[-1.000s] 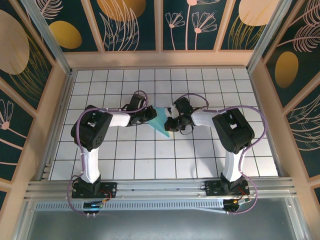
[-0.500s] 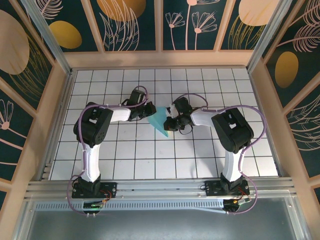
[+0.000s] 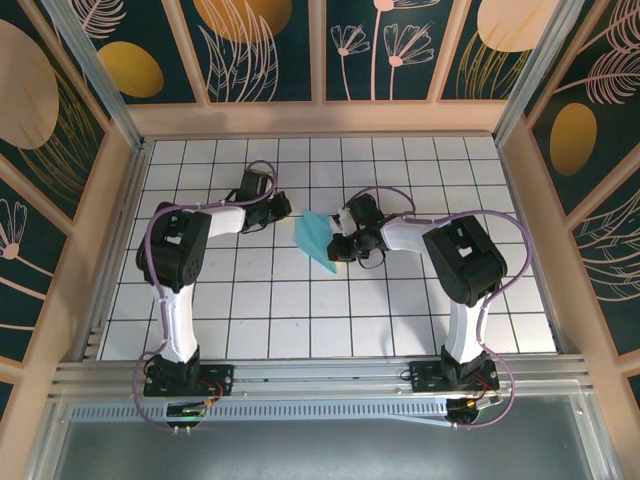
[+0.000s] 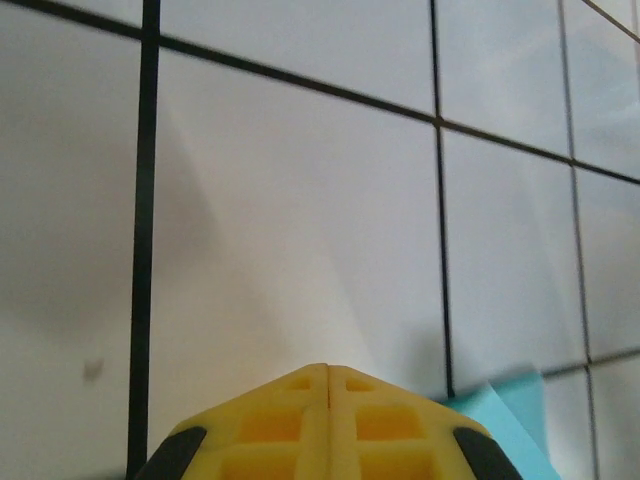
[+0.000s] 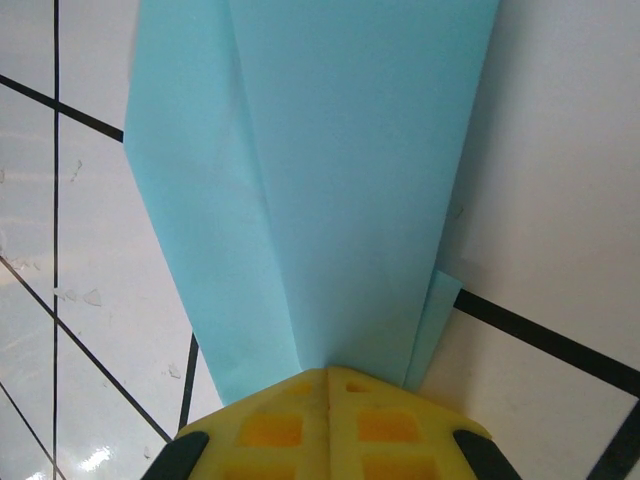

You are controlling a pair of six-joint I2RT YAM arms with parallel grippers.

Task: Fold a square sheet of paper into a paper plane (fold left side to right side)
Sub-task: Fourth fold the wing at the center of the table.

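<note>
The turquoise paper [image 3: 312, 238] lies on the white grid table [image 3: 400, 300] near its middle, folded into a slim pointed paper plane with its tip toward the near side. My right gripper [image 3: 333, 247] is shut and its tips rest on the paper's right edge. In the right wrist view the creased paper [image 5: 330, 180] spreads out from under the closed yellow fingertips [image 5: 300, 400]. My left gripper [image 3: 283, 208] is shut and empty, just left of the paper. A corner of the paper [image 4: 505, 425] shows at the lower right of the left wrist view.
Wooden walls [image 3: 115, 230] with dark patterned panels close in the table on the left, back and right. An aluminium rail [image 3: 320, 375] carrying both arm bases runs along the near edge. Purple cables loop over both arms.
My left gripper has drawn away from the paper to the left and back, leaving the folded paper uncovered on that side. The right gripper has stayed in place.
</note>
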